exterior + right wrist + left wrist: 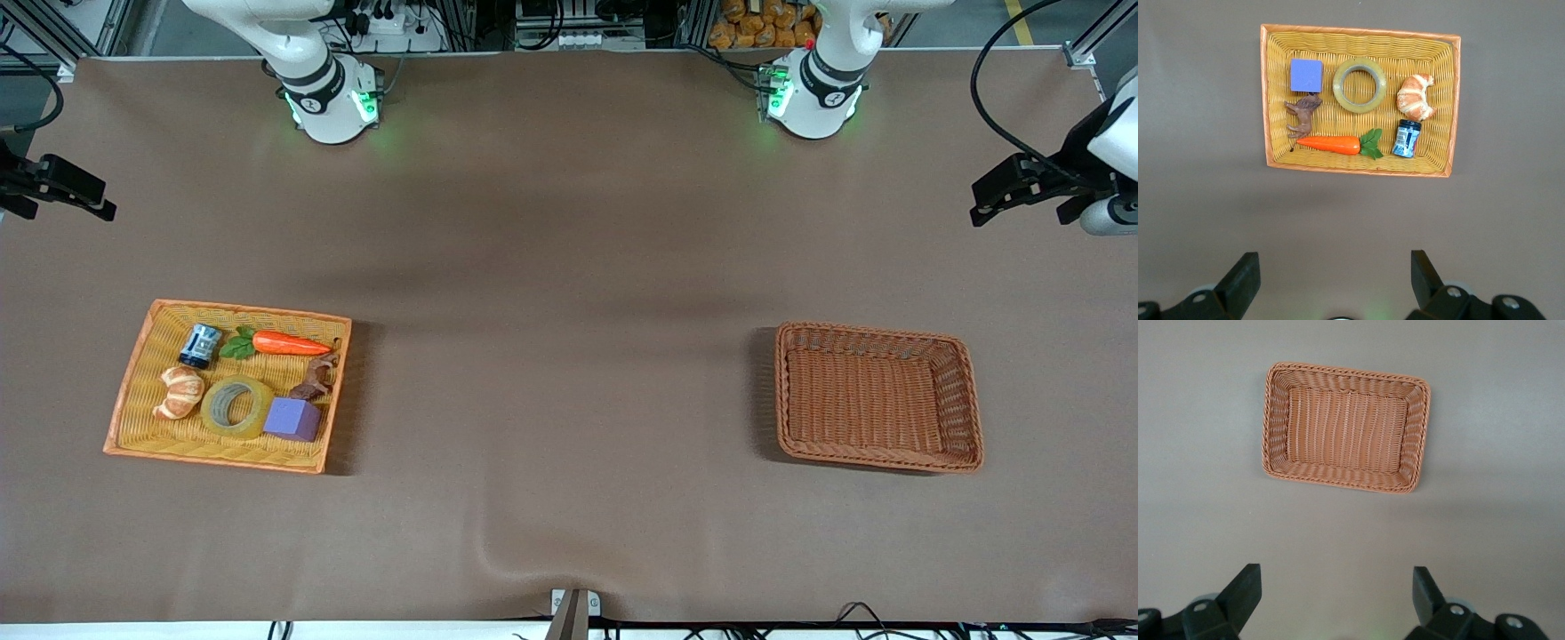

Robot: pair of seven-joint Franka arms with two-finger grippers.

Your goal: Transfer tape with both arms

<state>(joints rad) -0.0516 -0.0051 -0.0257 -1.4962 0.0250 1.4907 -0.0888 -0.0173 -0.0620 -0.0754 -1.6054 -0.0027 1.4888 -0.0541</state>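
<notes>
The tape, a translucent yellowish ring, lies flat in a yellow wicker tray toward the right arm's end of the table, between a croissant and a purple cube. It also shows in the right wrist view. My right gripper is open and empty, high over the table's edge at that end; the right wrist view shows its jaws wide apart, well clear of the tray. My left gripper is open and empty, high over the left arm's end.
The tray also holds a carrot, a small blue jar and a brown figurine. An empty brown wicker basket stands toward the left arm's end and shows in the left wrist view.
</notes>
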